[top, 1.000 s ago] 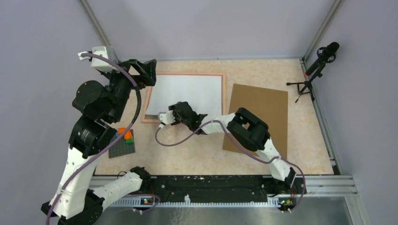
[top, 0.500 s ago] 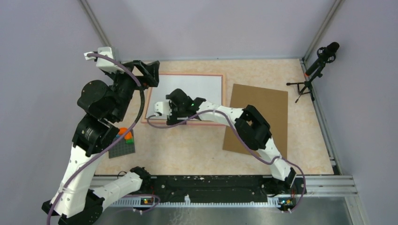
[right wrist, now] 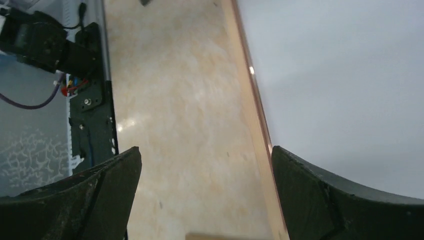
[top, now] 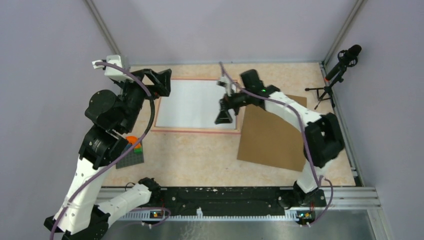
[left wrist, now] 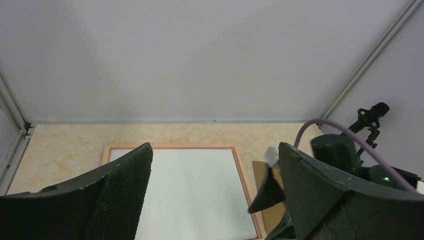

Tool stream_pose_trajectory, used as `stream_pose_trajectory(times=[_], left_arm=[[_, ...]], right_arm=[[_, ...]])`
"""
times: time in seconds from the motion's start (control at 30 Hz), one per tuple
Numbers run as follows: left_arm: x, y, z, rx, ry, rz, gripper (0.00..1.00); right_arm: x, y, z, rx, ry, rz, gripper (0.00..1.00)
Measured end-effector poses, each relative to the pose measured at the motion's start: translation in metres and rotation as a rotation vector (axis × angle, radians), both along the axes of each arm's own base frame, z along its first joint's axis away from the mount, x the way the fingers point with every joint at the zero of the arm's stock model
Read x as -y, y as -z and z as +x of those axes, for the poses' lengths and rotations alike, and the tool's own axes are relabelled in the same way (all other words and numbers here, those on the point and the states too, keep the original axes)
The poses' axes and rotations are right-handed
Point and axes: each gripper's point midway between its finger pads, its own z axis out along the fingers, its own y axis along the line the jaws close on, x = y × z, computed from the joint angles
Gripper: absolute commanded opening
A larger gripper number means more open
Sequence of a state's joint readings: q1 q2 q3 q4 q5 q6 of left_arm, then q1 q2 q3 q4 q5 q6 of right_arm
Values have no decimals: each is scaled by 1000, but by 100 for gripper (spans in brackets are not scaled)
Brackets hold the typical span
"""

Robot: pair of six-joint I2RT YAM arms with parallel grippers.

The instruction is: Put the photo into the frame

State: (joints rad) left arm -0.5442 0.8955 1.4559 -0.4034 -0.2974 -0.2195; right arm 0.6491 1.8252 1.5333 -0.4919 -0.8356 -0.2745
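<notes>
The photo (top: 196,103) lies white back up inside the pinkish-tan frame (top: 196,131) at the back of the table. My left gripper (top: 164,84) is open and empty above the frame's left far corner. My right gripper (top: 225,109) is open and empty above the frame's right edge. In the left wrist view the photo (left wrist: 190,195) and the frame's rim (left wrist: 241,172) show between my open fingers (left wrist: 107,197). In the right wrist view the frame's edge (right wrist: 257,117) and the white photo (right wrist: 340,85) lie below my open gripper (right wrist: 205,200).
A brown cardboard backing board (top: 274,131) lies right of the frame, under the right arm. A grey baseplate with orange and green bricks (top: 131,150) sits at the near left. A microphone on a small tripod (top: 336,74) stands at the far right.
My right arm has swung from the frame's near left corner across to its right edge. The photo's near left corner now lies flat in the frame. My left gripper shifted slightly right.
</notes>
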Motion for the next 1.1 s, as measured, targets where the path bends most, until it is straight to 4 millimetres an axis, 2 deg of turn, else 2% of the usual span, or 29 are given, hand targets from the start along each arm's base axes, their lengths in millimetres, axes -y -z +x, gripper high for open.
stream_pose_trajectory(times=[0.03,0.13,0.23,0.3,0.37,0.47,0.5,0.6,0.7,0.77,0.83,0.93,1.0,1.1], left_arm=[[0,2,0,-3,-3,-2,98],[1,13,3,-18,-4,-6,99],[7,27,8,-34,8,-7,99],[18,46,15,-65,37,0,99],[31,69,22,-103,79,12,99],[57,114,34,-200,165,26,99],[69,131,37,-245,208,32,99],[111,194,43,-418,369,39,97],[152,267,32,-651,530,31,95],[178,314,13,-823,618,33,96],[202,352,-12,-960,678,51,96],[229,390,-55,-1100,733,84,98],[242,407,-77,-1168,737,100,99],[252,428,-86,-1230,677,93,99]], right_arm=[[20,4,6,-44,68,9,99],[95,33,27,-170,365,-13,99],[153,59,33,-255,628,-59,99],[196,69,38,-284,841,-95,99],[240,73,46,-299,1048,-119,99],[325,78,54,-336,1411,-143,99],[356,84,52,-362,1537,-159,99],[413,108,30,-456,1782,-204,99],[424,133,0,-545,1865,-278,99],[424,143,-13,-577,1882,-318,99],[427,147,-18,-586,1912,-343,99],[438,149,-22,-571,1982,-379,99],[441,149,-23,-567,2002,-385,99],[441,153,-24,-567,2014,-383,99]])
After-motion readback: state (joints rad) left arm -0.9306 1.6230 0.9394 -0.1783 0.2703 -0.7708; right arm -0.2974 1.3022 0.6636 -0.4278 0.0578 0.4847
